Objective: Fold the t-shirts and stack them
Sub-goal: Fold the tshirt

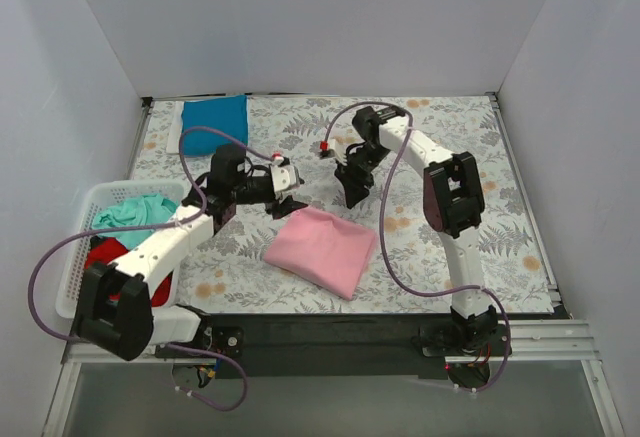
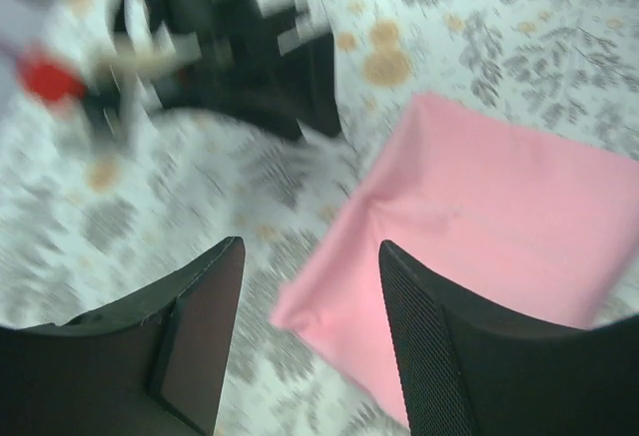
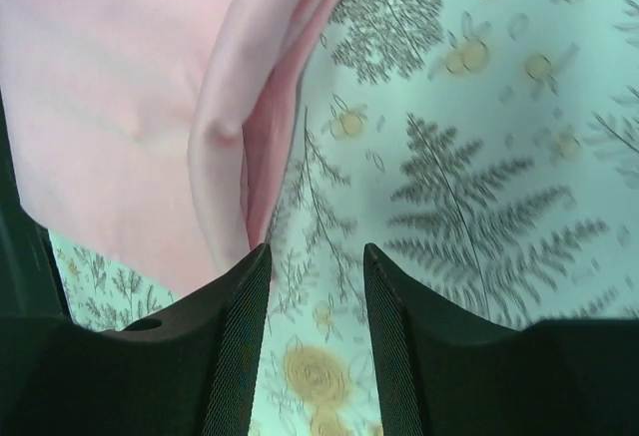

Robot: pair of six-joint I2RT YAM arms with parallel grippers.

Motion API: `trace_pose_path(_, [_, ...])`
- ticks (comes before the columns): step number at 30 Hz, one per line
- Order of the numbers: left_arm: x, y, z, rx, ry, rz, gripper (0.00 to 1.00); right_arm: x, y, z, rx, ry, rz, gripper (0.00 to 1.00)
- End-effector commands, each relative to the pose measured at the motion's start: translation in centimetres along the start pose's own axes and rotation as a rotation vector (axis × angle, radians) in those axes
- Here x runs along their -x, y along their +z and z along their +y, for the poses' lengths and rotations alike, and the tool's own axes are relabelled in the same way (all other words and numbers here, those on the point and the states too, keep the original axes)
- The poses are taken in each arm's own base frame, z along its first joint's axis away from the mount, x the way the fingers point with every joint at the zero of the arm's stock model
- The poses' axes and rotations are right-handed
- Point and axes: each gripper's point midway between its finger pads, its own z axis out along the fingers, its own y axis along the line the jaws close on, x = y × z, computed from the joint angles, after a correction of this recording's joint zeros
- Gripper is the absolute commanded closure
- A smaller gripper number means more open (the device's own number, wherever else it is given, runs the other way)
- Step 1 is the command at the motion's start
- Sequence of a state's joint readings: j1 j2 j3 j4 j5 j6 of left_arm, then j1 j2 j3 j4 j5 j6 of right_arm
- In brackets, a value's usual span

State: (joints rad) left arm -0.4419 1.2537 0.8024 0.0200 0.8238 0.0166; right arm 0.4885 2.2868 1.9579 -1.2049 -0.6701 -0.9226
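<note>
A folded pink t-shirt (image 1: pixel 322 248) lies on the floral table cloth near the front middle; it also shows in the left wrist view (image 2: pixel 499 226) and the right wrist view (image 3: pixel 120 97). A folded blue t-shirt (image 1: pixel 214 118) lies at the back left. My left gripper (image 1: pixel 287 200) is open and empty high above the table near the pink shirt's far left corner (image 2: pixel 312 308). My right gripper (image 1: pixel 354 194) is open and empty above the cloth just beyond the shirt's far right edge (image 3: pixel 312 286).
A white basket (image 1: pixel 78 238) at the left edge holds a teal shirt (image 1: pixel 132 213) and a red shirt (image 1: pixel 108 254). White walls close in the table on three sides. The black front rail (image 1: pixel 330 332) runs along the near edge.
</note>
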Motion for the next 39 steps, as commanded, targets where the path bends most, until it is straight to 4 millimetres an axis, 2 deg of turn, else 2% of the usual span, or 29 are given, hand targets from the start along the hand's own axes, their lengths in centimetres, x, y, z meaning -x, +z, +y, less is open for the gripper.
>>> trace_pose_path(1, [-4.2,-2.2,-2.8,-0.157,-0.462,0.178,0.44,-0.1,-4.5,0.8,-0.068,0.008,-0.017,0.51])
trace_pose_path(2, [-4.5,-2.5,-3.0,-0.187,-0.535,0.191,0.44,-0.3,-4.9,1.6,-0.05,0.02,-0.018,0.5])
trace_pose_path(3, [-4.7,-2.3,-2.2,-0.195,-0.572,0.201,0.41,-0.6,-5.0,2.0,-0.038,0.029,-0.019,0.48])
trace_pose_path(4, [-6.6,-2.1,-1.5,-0.199,-0.647,0.232,0.4,-1.2,-4.6,2.6,-0.014,0.049,-0.02,0.45])
trace_pose_path(5, [-6.4,-1.8,0.2,-0.19,-0.667,0.236,0.39,-1.3,-4.5,3.0,-0.005,0.052,-0.021,0.44])
trace_pose_path(7, [-7.5,-1.4,1.3,-0.196,-0.691,0.267,0.39,-1.5,-4.1,3.5,0.021,0.074,-0.031,0.4])
trace_pose_path(8, [-8.5,-0.6,2.3,-0.211,-0.69,0.284,0.38,-2.0,-3.5,3.5,0.041,0.102,-0.029,0.4])
trace_pose_path(12, [-11.7,0.5,4.5,-0.192,-0.71,0.385,0.38,-2.4,-2.3,3.7,0.092,0.159,-0.045,0.41])
trace_pose_path(15, [-12.7,1.3,5.7,-0.199,-0.649,0.392,0.37,-2.8,-1.7,3.3,0.102,0.177,-0.039,0.41])
trace_pose_path(17, [-12.8,1.8,5.7,-0.217,-0.651,0.402,0.37,-3.2,-1.5,3.0,0.096,0.179,-0.025,0.41])
trace_pose_path(18, [-13.6,2.1,5.4,-0.239,-0.66,0.413,0.37,-3.6,-1.3,3.1,0.102,0.184,-0.016,0.41])
trace_pose_path(19, [-13.3,2.5,5.7,-0.253,-0.641,0.404,0.37,-3.9,-1.1,3.2,0.105,0.184,-0.006,0.4])
trace_pose_path(24, [-14.7,2.9,4.2,-0.298,-0.657,0.436,0.37,-5.3,-0.5,4.2,0.14,0.191,0.01,0.39])
trace_pose_path(29, [-15.2,3.5,3.0,-0.33,-0.62,0.452,0.36,-5.4,-0.3,4.8,0.161,0.194,-0.002,0.38])
trace_pose_path(37, [-16.2,4.3,2.4,-0.326,-0.588,0.486,0.34,-5.5,0.0,5.1,0.182,0.192,-0.012,0.45])
trace_pose_path(39, [-16.7,4.2,2.2,-0.327,-0.584,0.498,0.34,-5.5,-0.1,5.4,0.182,0.188,-0.014,0.5])
